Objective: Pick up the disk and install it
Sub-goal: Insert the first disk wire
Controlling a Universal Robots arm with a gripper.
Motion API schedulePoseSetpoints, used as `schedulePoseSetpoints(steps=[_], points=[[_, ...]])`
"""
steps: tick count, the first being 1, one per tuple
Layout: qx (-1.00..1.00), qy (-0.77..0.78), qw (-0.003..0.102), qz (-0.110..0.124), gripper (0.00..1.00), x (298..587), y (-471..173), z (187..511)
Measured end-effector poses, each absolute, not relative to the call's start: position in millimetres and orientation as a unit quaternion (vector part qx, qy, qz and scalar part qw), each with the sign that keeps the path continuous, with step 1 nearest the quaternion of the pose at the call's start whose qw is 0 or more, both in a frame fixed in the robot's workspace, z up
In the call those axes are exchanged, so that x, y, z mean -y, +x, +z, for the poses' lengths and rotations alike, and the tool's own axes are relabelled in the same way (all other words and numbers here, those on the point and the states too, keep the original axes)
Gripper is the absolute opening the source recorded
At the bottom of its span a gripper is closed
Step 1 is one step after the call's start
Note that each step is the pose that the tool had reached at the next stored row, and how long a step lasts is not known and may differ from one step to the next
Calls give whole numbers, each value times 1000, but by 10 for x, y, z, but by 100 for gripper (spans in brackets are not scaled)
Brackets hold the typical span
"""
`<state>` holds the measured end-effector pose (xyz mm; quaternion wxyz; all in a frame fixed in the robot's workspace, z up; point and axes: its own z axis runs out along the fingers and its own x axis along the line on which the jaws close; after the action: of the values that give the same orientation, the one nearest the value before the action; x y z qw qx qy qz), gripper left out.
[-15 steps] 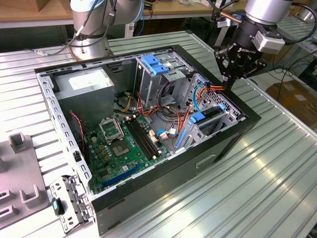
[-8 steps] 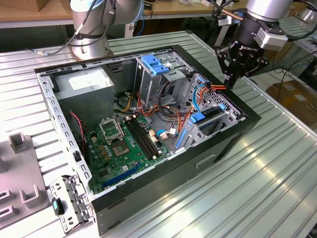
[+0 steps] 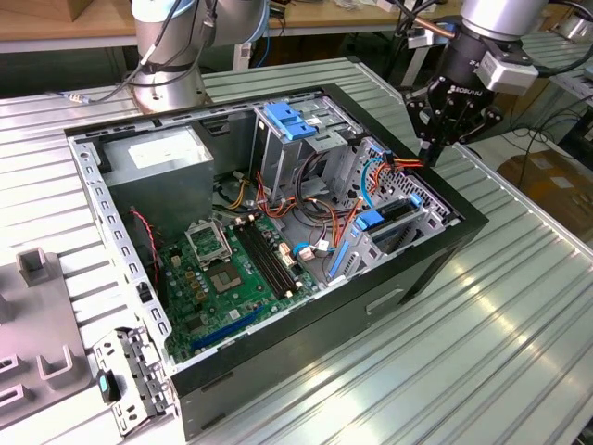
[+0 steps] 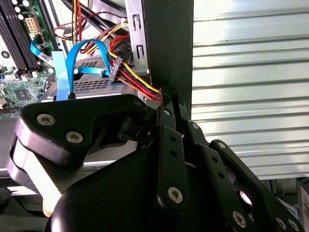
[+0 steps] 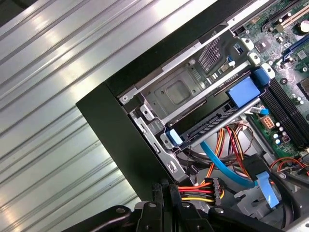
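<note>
The gripper [image 3: 434, 148] hovers at the open computer case's [image 3: 463, 232] rim. Its jaws pinch a bundle of coloured wires [image 5: 195, 191]. The disk [image 5: 212, 118] sits in its bay.

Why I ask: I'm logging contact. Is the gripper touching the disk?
Apart. In the first wrist view the gripper sits by the coloured wires, while the disk lies in its bay with open space between them.

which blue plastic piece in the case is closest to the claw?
The blue carrier end in the drive bay under the claw, not the blue latch atop the tall cage.
</note>
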<state>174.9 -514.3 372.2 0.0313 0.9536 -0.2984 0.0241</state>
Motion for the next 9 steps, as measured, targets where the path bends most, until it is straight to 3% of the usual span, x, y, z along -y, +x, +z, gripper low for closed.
schedulePoseSetpoints(steps=[9], points=[[313,949,32,24,16,5144,1615,3721]])
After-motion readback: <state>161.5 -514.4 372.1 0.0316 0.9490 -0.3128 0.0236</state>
